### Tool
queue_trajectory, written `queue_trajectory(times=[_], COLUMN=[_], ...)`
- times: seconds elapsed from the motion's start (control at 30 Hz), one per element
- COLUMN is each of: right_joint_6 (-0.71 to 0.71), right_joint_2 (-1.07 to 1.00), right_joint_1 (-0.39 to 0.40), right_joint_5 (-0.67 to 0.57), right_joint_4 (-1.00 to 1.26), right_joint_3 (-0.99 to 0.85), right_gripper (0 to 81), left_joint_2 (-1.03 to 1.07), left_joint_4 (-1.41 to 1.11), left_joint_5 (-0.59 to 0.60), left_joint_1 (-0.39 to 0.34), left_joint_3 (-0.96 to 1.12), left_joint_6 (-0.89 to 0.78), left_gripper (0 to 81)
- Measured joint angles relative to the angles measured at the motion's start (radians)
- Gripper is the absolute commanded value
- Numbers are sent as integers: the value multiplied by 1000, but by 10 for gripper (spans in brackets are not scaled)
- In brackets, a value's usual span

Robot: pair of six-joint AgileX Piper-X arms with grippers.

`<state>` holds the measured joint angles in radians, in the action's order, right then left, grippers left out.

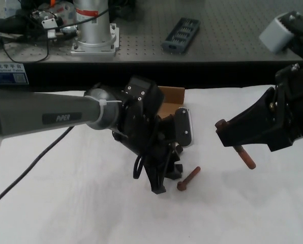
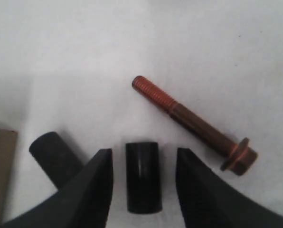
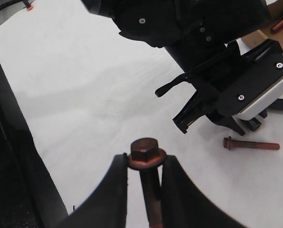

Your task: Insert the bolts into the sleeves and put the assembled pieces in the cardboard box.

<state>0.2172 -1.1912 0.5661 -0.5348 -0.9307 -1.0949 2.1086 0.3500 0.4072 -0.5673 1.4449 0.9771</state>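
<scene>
The left end effector [image 2: 144,153] is released. Its fingers stand on both sides of a black sleeve [image 2: 143,183] without touching it. This sleeve is just beside the loose bolt [image 2: 193,124] on the white worktop [image 2: 84,57]. A second sleeve [image 2: 53,154] lies beyond the first, farther from the loose bolt and partly behind one finger. The right end effector [image 3: 145,160] is clenched on a second bolt [image 3: 145,152], raised well apart from the loose bolt.

In my judgement there are three risks. An off-centre closing may roll the black sleeve away. The finger may push the second sleeve. The second bolt hangs tilted, so it may miss the bore.
</scene>
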Motion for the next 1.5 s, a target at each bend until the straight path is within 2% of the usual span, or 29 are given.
queue_trajectory(times=[0.3,0.53,0.6,0.97,1.23,1.5], right_joint_6=[0,0,0,0,-13,-247], right_joint_2=[0,0,0,0,0,0], right_joint_1=[0,0,0,0,0,0], right_joint_5=[0,0,0,0,0,-1], right_joint_4=[0,0,0,0,8,216], right_joint_3=[0,0,0,0,0,0], right_gripper=[28,28,28,28,28,28], left_joint_2=[0,0,0,-10,-193,-380], left_joint_4=[0,21,26,56,291,407], left_joint_5=[-7,-22,-29,-63,-146,-78], left_joint_1=[3,8,8,8,16,42], left_joint_3=[0,2,1,2,2,-42], left_joint_6=[0,0,0,7,-71,-300], left_gripper=[298,36,4,6,6,6])
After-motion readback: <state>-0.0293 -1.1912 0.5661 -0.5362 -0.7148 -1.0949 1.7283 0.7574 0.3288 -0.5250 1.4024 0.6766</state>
